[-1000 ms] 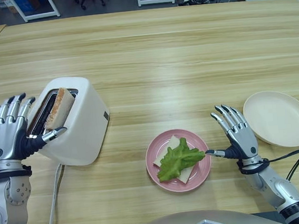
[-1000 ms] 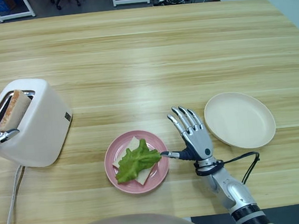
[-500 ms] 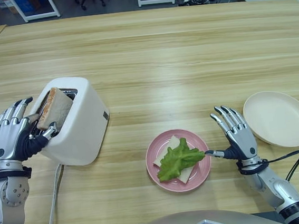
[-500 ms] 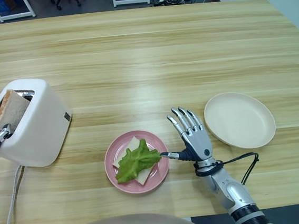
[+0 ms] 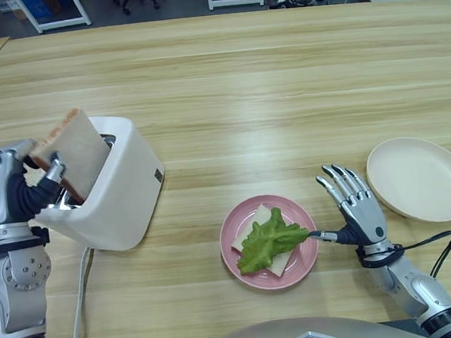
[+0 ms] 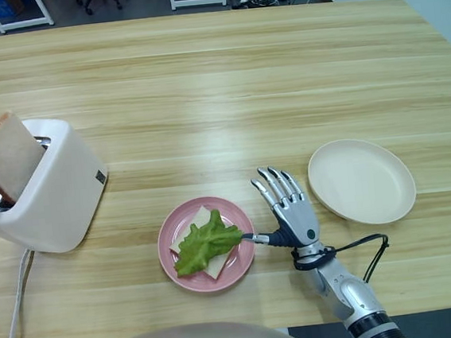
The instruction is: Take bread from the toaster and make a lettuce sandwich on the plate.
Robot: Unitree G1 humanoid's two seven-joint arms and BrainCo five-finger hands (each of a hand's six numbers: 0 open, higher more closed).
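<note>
A white toaster (image 5: 120,195) stands at the table's left. My left hand (image 5: 4,190) is shut on a slice of bread (image 5: 74,152), which is lifted mostly out of the toaster's slot and tilted. A pink plate (image 5: 238,262) near the front middle carries a slice of bread (image 5: 260,216) with a green lettuce leaf (image 5: 267,240) lying on top. My right hand (image 5: 356,211) rests open just right of the pink plate, fingers spread, its thumb tip near the lettuce's edge.
An empty cream plate (image 5: 420,179) sits at the right, behind my right hand. The toaster's white cord (image 5: 81,311) runs down to the table's front edge. Bare wooden table (image 5: 242,87) stretches behind. Chair and frame legs stand beyond the far edge.
My left hand closed on the bread slice and drew it up out of the toaster. The right hand slid slightly toward the front edge.
</note>
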